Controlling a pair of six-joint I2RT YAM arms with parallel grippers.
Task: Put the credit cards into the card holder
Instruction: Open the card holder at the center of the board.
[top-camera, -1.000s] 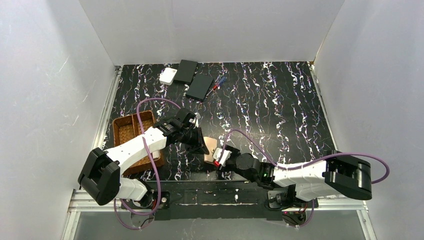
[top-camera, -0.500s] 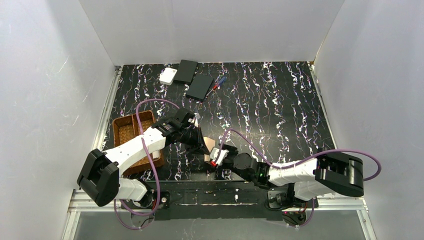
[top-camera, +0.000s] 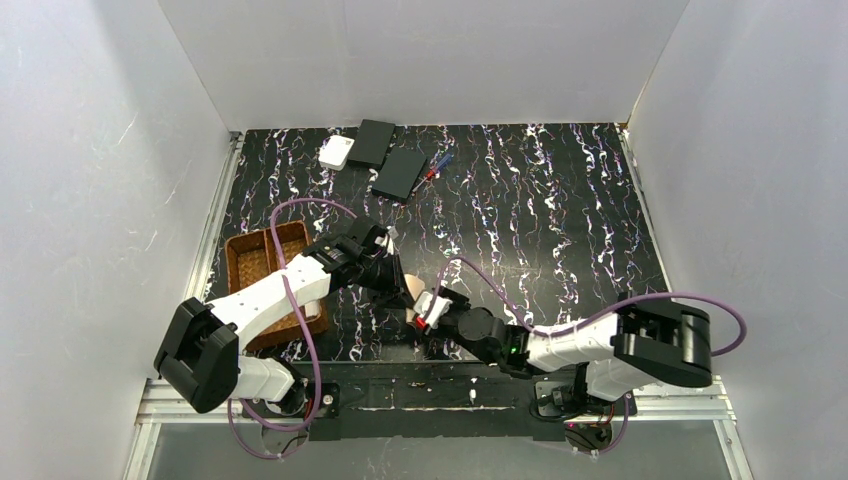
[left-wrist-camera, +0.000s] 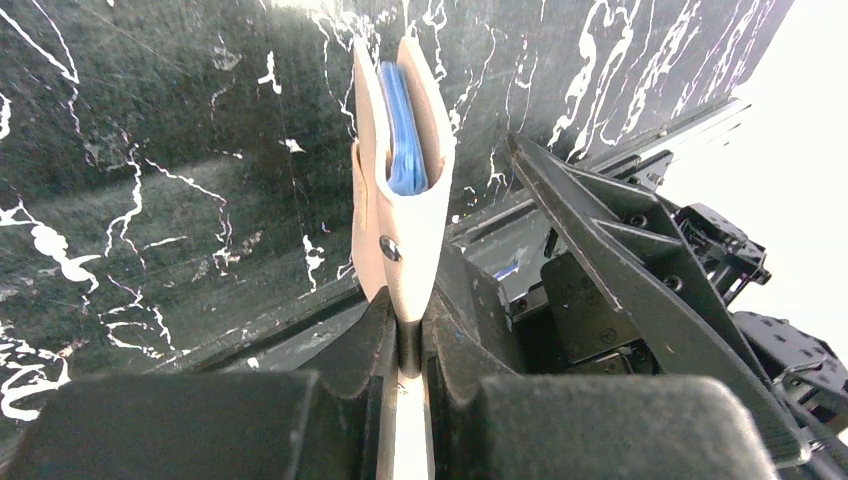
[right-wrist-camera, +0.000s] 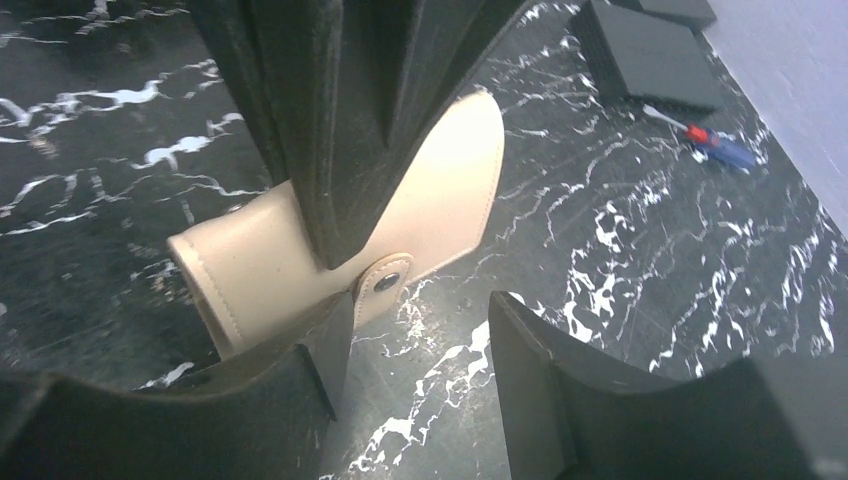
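My left gripper (left-wrist-camera: 405, 335) is shut on the tan card holder (left-wrist-camera: 410, 230) and holds it edge-on just above the table. Bluish credit cards (left-wrist-camera: 400, 120) sit between its two leaves. From above, the card holder (top-camera: 415, 292) hangs near the front edge of the table between both arms, with the left gripper (top-camera: 393, 283) on its left side. My right gripper (right-wrist-camera: 420, 340) stands open close beside the card holder (right-wrist-camera: 270, 260). Its left finger is against the holder's lower corner by the clasp tab, and only bare table lies between its fingers. The right gripper (top-camera: 432, 308) lies just right of the holder.
A brown woven tray (top-camera: 250, 262) stands at the left under the left arm. At the back left are a white box (top-camera: 336, 152), two flat black boxes (top-camera: 373, 142) (top-camera: 401, 172) and a red-and-blue screwdriver (top-camera: 436, 165).
The right arm has slid left and forward, bringing its open gripper up against the card holder. The left gripper has kept the holder still.
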